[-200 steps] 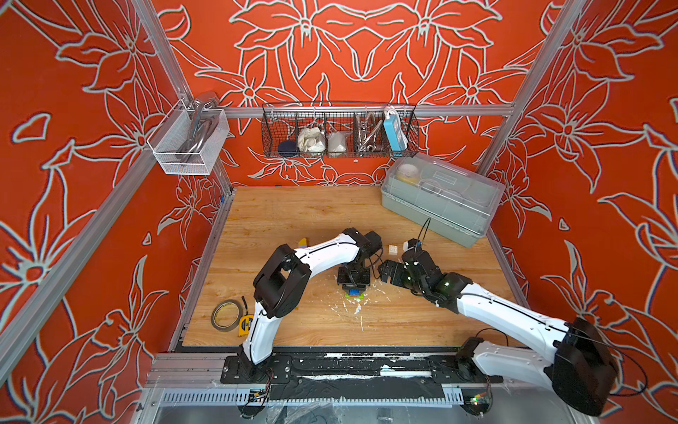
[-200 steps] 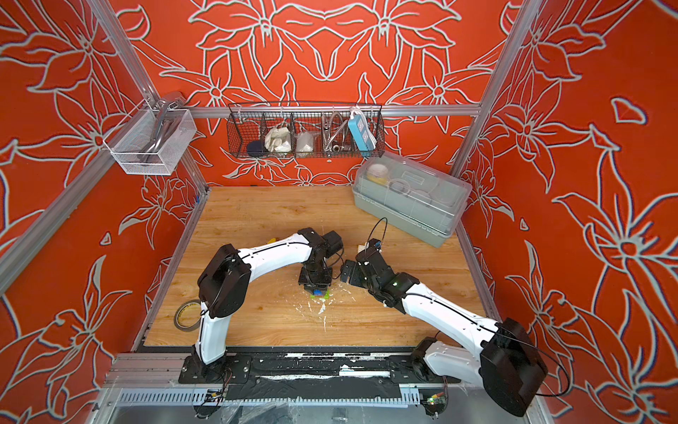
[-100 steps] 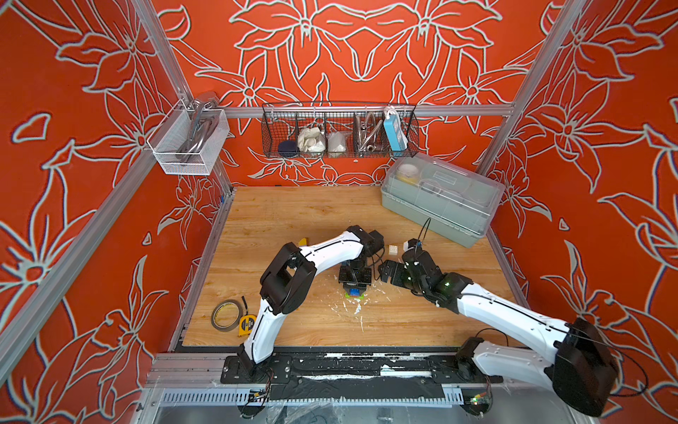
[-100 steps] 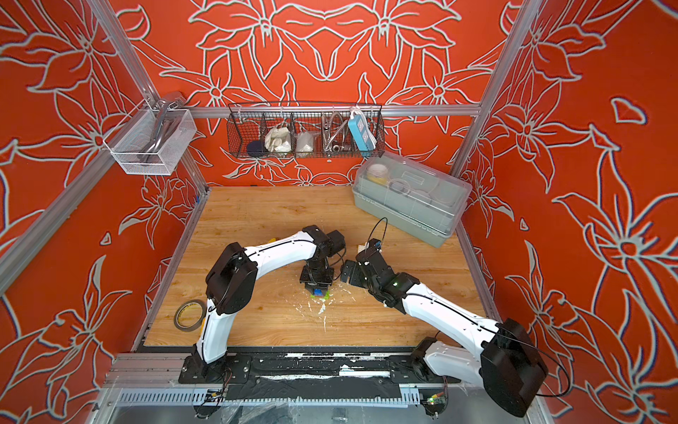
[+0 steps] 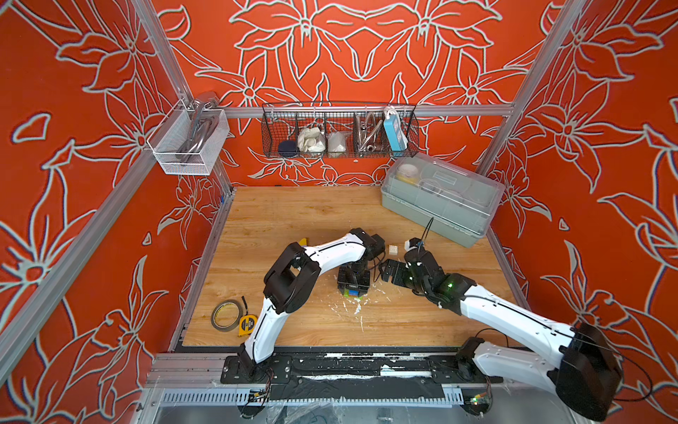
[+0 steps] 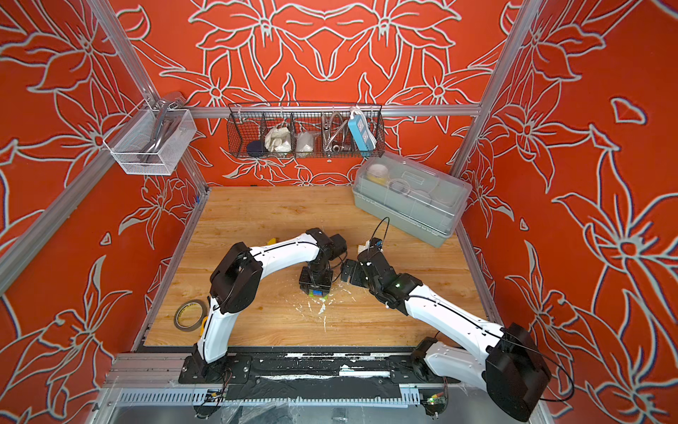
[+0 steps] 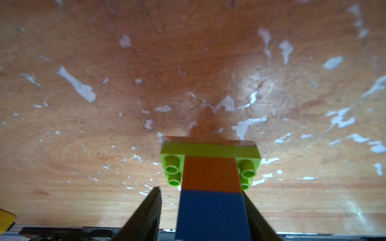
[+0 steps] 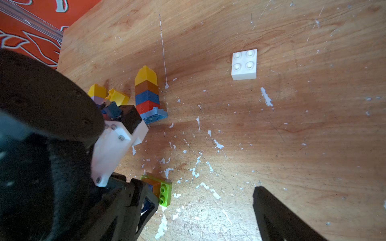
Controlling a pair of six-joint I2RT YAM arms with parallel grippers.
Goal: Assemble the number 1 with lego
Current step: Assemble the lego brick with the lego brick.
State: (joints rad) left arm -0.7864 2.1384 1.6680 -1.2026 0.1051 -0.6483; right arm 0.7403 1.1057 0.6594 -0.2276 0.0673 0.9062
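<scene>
A small lego stack (image 7: 211,187) stands under my left gripper (image 7: 201,208): a lime plate (image 7: 208,149) lowest on the table, then a red-orange brick and a blue brick (image 7: 212,215). The jaws straddle the blue brick; one finger (image 7: 150,210) stands clear of it, the other lies along its side. In both top views the stack (image 5: 353,292) (image 6: 317,293) peeks out below the left gripper (image 5: 353,282). My right gripper (image 8: 198,194) (image 5: 389,271) is open and empty beside it. A white brick (image 8: 244,64) (image 5: 393,250) lies alone. A yellow-brown-blue-red stack on a light-blue plate (image 8: 147,94) lies further off.
Loose yellow and lilac bricks (image 8: 108,95) sit behind the left arm. White flecks (image 5: 357,306) litter the wood. A tape roll (image 5: 225,315) and a yellow tape measure (image 5: 247,325) lie front left. A grey lidded box (image 5: 440,205) stands back right under a wire basket (image 5: 339,132).
My left gripper's jaws have parted from the blue brick they were shut on. The left elbow has shifted slightly rightward. The right arm has shifted slightly too.
</scene>
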